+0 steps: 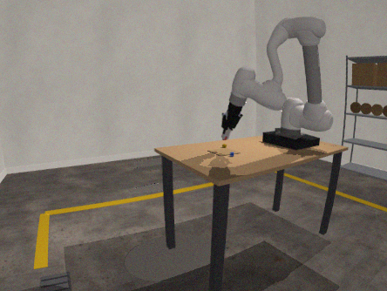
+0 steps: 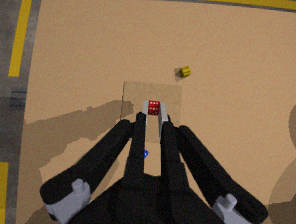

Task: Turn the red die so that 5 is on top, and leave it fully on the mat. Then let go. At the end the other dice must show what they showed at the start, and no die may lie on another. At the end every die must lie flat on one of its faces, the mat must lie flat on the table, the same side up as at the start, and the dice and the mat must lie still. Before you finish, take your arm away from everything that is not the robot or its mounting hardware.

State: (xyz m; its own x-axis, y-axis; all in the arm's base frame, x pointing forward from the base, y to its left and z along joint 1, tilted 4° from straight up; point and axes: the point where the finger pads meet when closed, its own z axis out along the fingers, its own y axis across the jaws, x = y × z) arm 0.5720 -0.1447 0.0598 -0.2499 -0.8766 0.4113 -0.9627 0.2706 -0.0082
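I'm seeing 3 dice: 1 red die [image 2: 153, 108] being pinched in my jaws above 1 mat [image 2: 172, 95], 1 yellow die [image 2: 185, 71] at 1 o'clock on tabletop [image 2: 90, 60], 1 blue die [image 2: 146, 153] underneath gripper [image 2: 153, 119].

blue die [image 2: 146, 153] mostly hidden behind fingers; shelf rack [image 1: 347, 100] cut off

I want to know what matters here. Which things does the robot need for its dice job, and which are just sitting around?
For the job:
- red die, pinched in the gripper, lifted above the table
- mat
- yellow die and blue die, which must stay as they are

Just around:
- table
- shelf rack with boxes
- yellow floor tape
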